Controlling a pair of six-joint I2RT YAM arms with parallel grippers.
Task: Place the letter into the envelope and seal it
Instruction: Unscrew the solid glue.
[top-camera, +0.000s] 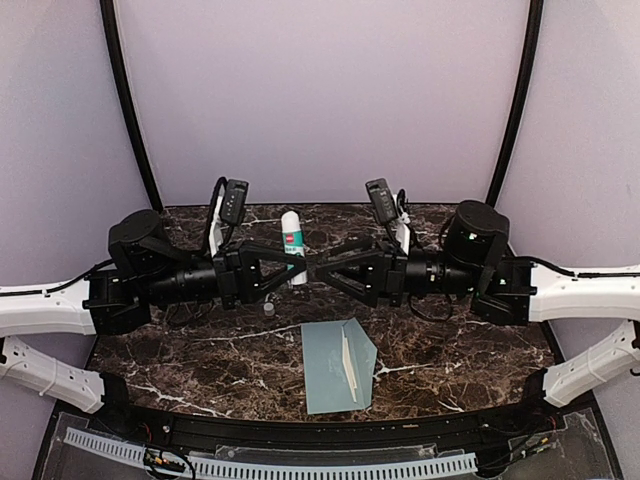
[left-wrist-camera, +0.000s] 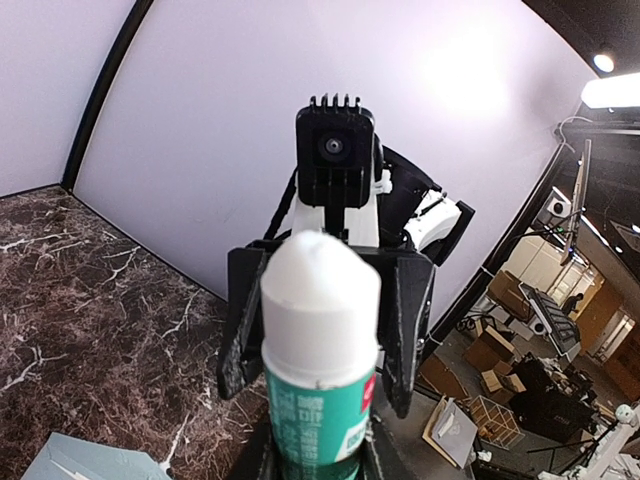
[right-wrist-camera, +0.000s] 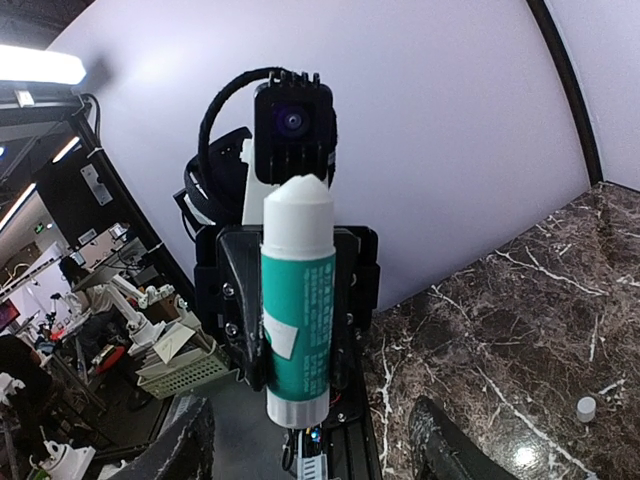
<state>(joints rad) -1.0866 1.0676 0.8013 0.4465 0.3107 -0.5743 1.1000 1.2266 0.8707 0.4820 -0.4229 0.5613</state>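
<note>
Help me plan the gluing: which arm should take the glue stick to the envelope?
Left: its fingers grip the uncapped glue stick; the right fingers are open and empty.

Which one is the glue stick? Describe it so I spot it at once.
Look over the middle of the marble table, just beyond the envelope. The glue stick stands upright there, pinched by the left gripper. It is a green-and-white tube with a bare white tip; the envelope is flat and grey-teal.
</note>
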